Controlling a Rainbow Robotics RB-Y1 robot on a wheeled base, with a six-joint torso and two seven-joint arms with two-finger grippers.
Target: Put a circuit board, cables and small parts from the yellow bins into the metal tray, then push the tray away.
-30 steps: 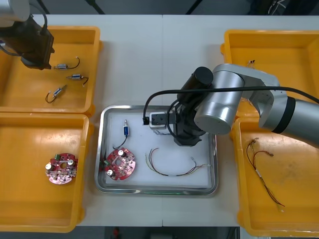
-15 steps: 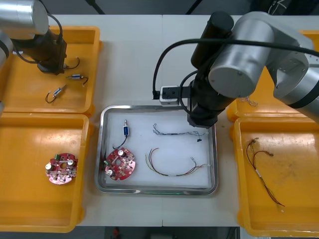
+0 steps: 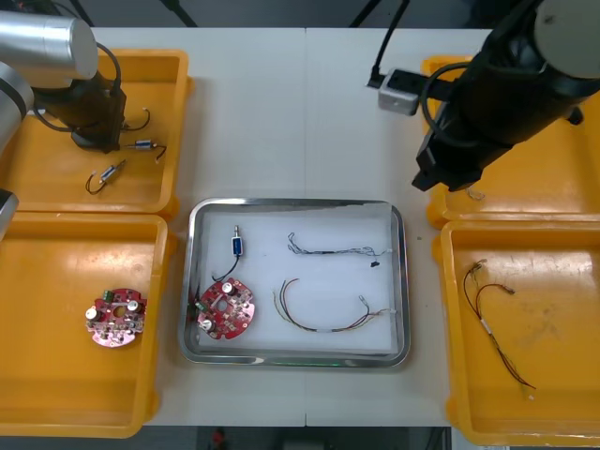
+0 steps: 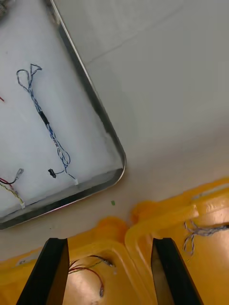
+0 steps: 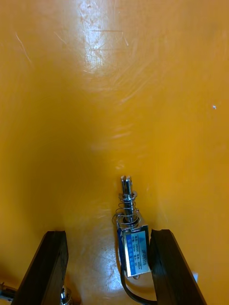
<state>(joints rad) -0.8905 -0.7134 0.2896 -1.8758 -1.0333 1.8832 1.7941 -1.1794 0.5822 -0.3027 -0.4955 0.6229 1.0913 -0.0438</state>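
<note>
Left end effector [image 5: 107, 237]: fingers apart, low inside the far left yellow bin [image 3: 181, 94], standing on either side of a small metal part [image 5: 134, 249]. The part lies on the bin floor close against one finger and is not yet pinched.
Right end effector [image 4: 109, 243]: fingers apart with nothing between them, held above the place where the far right yellow bin [image 3: 429, 75] and the near right yellow bin [image 3: 448, 281] meet, near a corner of the metal tray [image 3: 295, 202].
Tray contents: a circuit board [image 3: 225, 307], one tray part [image 3: 237, 246], a blue and white cable [image 3: 333, 250] and a red and yellow cable [image 3: 317, 328], all lying apart on the white inside.
Step in hand: probably picking another small part from the far left bin. The tray seems nearly filled, and the push has not been made.
Next move: the left fingers need to close squarely on the part's body rather than its trailing wire. It then needs a straight lift clear of the bin wall and a carry to a bare patch of the tray.
Risk: the part sits off-centre between the fingers, so it may twist or skid as they close.
Left in the bins: two loose parts [image 3: 142, 144] beside the left arm, and a spare board [image 3: 115, 317] in the near left yellow bin [image 3: 161, 281]. The right bins hold spare red and yellow cables [image 3: 487, 323] and a spare blue and white cable [image 4: 200, 232].
Surface [image 3: 309, 112]: light, with a seam running away from the robot. The space beyond the tray's far rim is open for the push.
Room: dark floor [image 3: 281, 11] beyond the far edge.
</note>
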